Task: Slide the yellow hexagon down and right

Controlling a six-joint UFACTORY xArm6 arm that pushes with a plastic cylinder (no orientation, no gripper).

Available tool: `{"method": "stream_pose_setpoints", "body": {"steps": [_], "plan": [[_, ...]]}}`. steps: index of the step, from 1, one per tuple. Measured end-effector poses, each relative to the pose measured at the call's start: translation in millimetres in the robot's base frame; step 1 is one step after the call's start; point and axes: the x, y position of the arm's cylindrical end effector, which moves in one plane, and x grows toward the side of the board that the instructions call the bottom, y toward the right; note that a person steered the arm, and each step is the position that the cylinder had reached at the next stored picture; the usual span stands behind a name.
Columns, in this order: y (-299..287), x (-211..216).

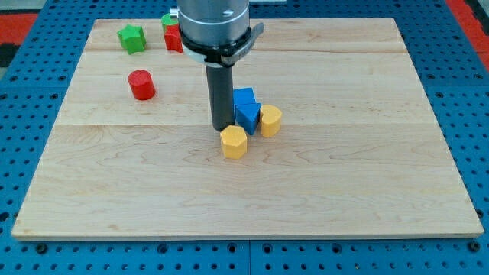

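Observation:
The yellow hexagon [234, 142] lies near the board's middle. My tip [222, 127] stands just above and slightly left of it, touching or nearly touching its upper left edge. Two blue blocks sit to the right of the rod: one [244, 98] higher up and one [247, 115] just below it, pressed together. A yellow cylinder-like block [270, 121] sits right of the lower blue block, up and right of the hexagon.
A red cylinder [141, 84] lies at the left. A green block [132, 37] sits at the top left. A red block [174, 38] with a green block [169, 21] behind it sits by the arm's body. The wooden board [344, 191] rests on a blue pegboard.

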Motion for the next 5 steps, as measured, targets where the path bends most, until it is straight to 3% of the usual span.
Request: {"method": "stream_pose_setpoints", "body": {"steps": [3, 5], "plan": [[8.2, 61.6], [71.4, 79.5]]}}
